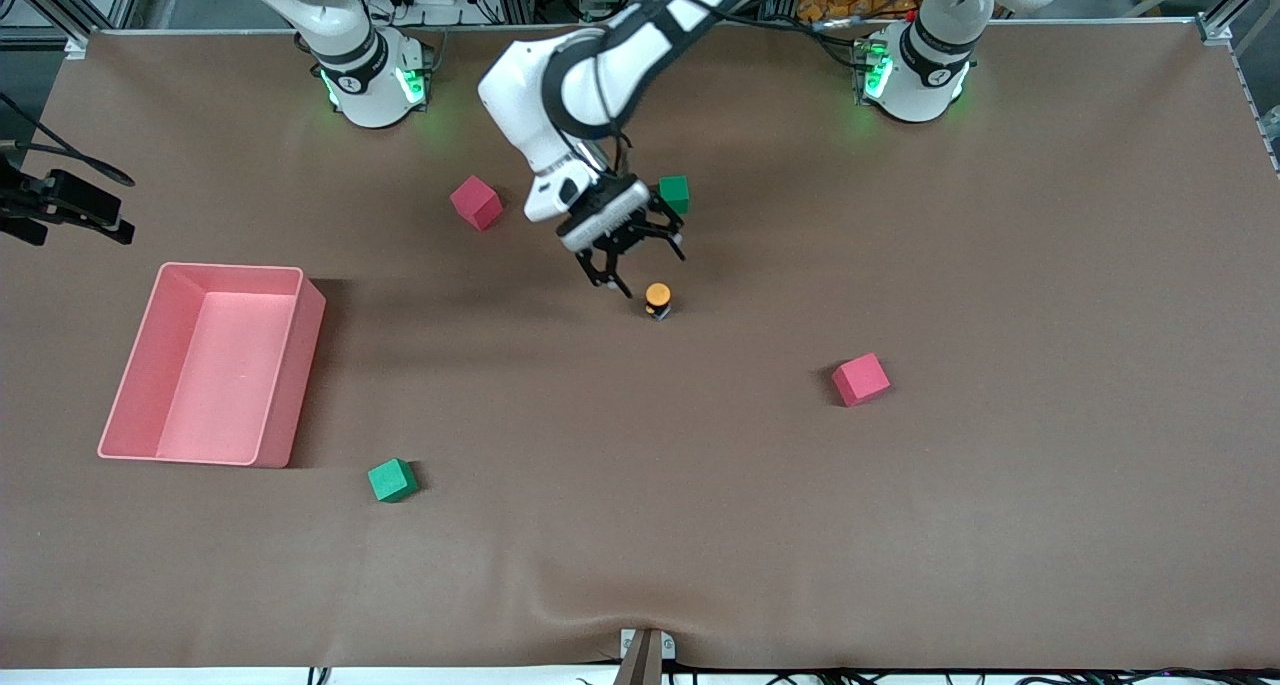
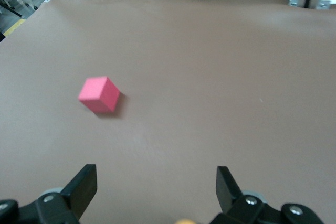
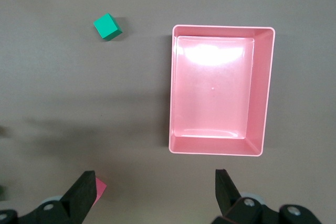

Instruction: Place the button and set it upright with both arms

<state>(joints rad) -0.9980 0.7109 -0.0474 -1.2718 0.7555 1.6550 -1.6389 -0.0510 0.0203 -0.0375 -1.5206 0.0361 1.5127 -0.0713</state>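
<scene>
The button stands upright in the middle of the table, orange cap up on its black body. My left gripper hangs open just above it, slightly toward the robots' bases, with nothing between its fingers. In the left wrist view only a sliver of the orange cap shows at the frame edge between the open fingers of the left gripper. My right gripper is open and empty, high over the table beside the pink bin; it is at the left edge of the front view.
The pink bin sits toward the right arm's end. Red cubes and green cubes lie scattered. One red cube shows in the left wrist view. My black right gripper juts in at the table's edge.
</scene>
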